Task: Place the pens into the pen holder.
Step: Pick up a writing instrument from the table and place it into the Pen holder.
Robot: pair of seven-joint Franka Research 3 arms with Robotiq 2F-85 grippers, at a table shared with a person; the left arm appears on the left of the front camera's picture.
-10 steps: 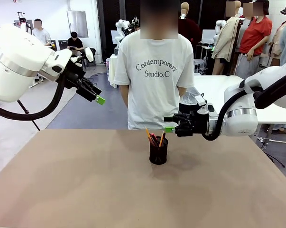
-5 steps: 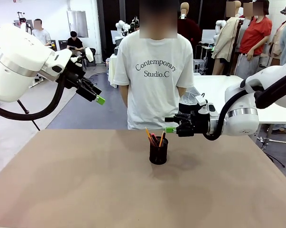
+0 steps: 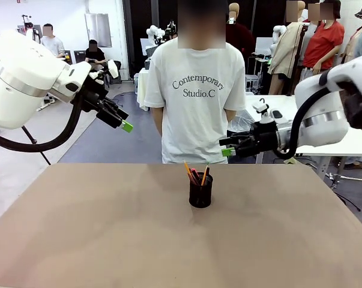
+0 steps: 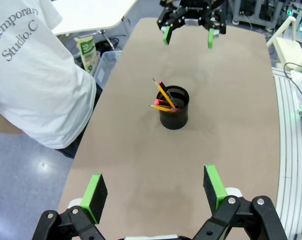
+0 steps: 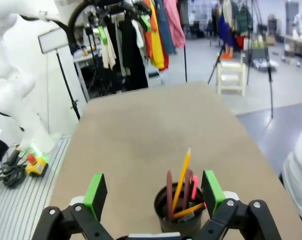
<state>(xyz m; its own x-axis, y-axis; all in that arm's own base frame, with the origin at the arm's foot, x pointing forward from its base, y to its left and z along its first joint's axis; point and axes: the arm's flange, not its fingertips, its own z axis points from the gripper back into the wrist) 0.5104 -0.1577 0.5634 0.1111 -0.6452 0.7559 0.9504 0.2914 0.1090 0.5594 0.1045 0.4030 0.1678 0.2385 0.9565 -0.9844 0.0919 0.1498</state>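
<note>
The black mesh pen holder [image 3: 200, 190] stands upright near the table's far middle, with the pens [image 3: 196, 173] leaning inside it: orange-yellow pencils, a dark pen with a pinkish-red end, a reddish-brown one. The left wrist view looks down on the holder [image 4: 174, 107] and pens [image 4: 164, 98]; in the right wrist view the holder [image 5: 181, 216] with pens [image 5: 183, 180] sits between the fingers' bases. My left gripper [image 3: 126, 126] hangs open and empty, high at the left. My right gripper [image 3: 227, 152] is open and empty, above and right of the holder, seen also as the right gripper [image 4: 189, 35].
A person in a white T-shirt [image 3: 196, 90] stands at the table's far edge, right behind the holder. The brown tabletop [image 3: 168, 240] is bare around the holder. White tables and other people stand farther back.
My right gripper has lifted and drawn back to the right, away from the holder. The left arm, holder and pens have not moved.
</note>
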